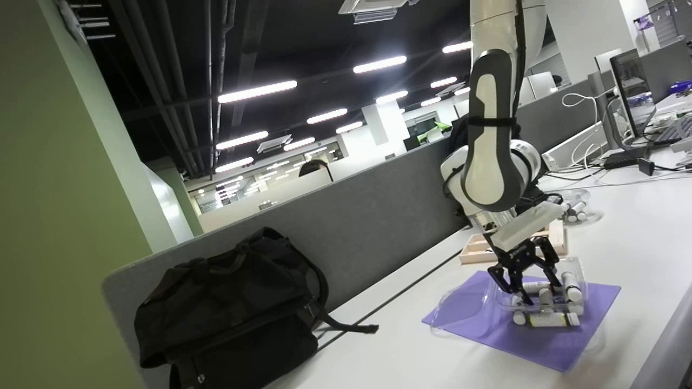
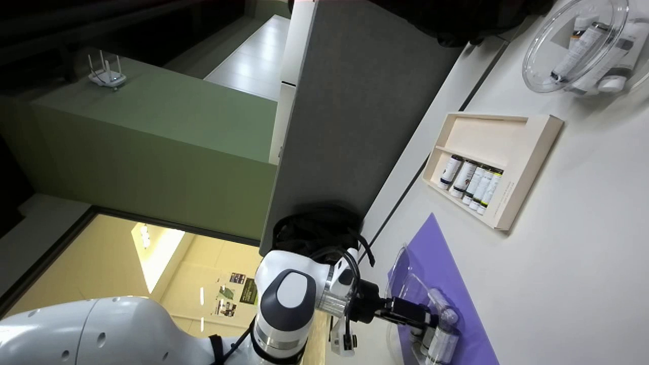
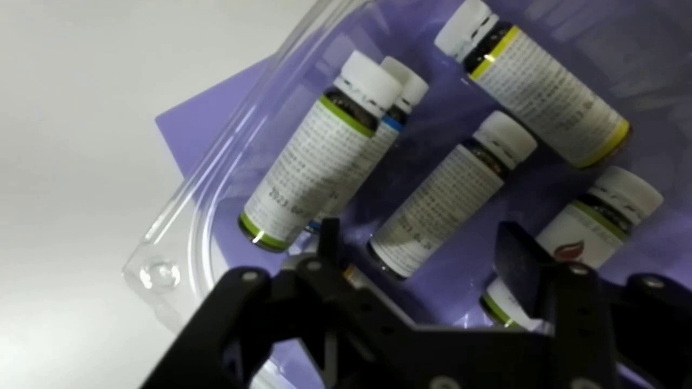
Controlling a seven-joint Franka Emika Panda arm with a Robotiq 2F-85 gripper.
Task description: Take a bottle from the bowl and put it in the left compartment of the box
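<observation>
In the wrist view several white-capped bottles with white labels lie in a clear plastic bowl (image 3: 189, 227). My gripper (image 3: 416, 232) stands open above them, its fingers spread apart. The lower end of a middle bottle (image 3: 438, 210) shows between the fingers, with gaps on both sides. The right finger partly covers a green-banded bottle (image 3: 584, 232). In both exterior views the gripper (image 1: 541, 293) reaches down into the bowl. The light wooden box (image 2: 527, 172) has two visible compartments; several bottles (image 2: 471, 182) lie side by side in one, while the other shows its bare floor (image 2: 487, 134).
Under the bowl lies a purple mat (image 1: 573, 343). A clear lid-like piece (image 1: 459, 308) sticks out beside the bowl. Another clear container (image 2: 575, 45) holds more bottles beyond the box. A black backpack (image 1: 232, 308) leans against the grey partition (image 1: 378, 237). A monitor (image 1: 635, 92) and cables stand farther off.
</observation>
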